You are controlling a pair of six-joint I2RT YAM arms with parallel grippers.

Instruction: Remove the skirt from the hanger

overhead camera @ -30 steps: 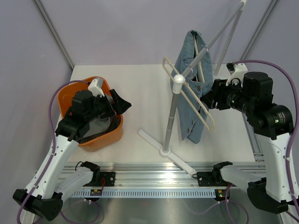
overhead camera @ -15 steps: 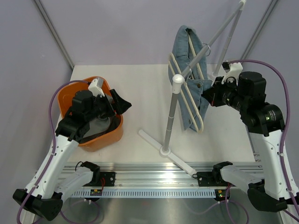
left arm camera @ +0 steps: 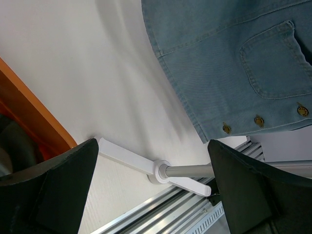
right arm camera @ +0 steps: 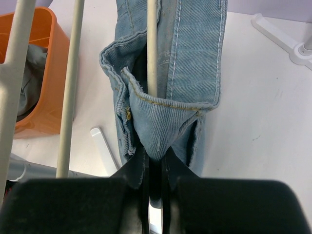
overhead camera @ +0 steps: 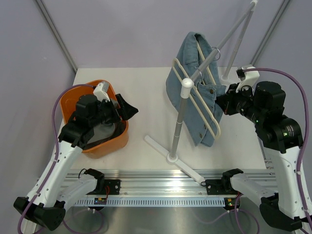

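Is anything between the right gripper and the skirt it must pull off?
Nothing visible. The right gripper is shut on a fold of the skirt. A bar of the hanger runs down into that fold, just beyond the grip.

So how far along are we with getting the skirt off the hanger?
Done: right tool shut on a fold of the skirt. In hand: the skirt still hangs over the hanger. Left: pulling it off; the left tool sits open over the orange bin.

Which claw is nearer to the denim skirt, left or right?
Right. The right claw is shut on the denim skirt; the left claw stands open above the orange bin, far aside.
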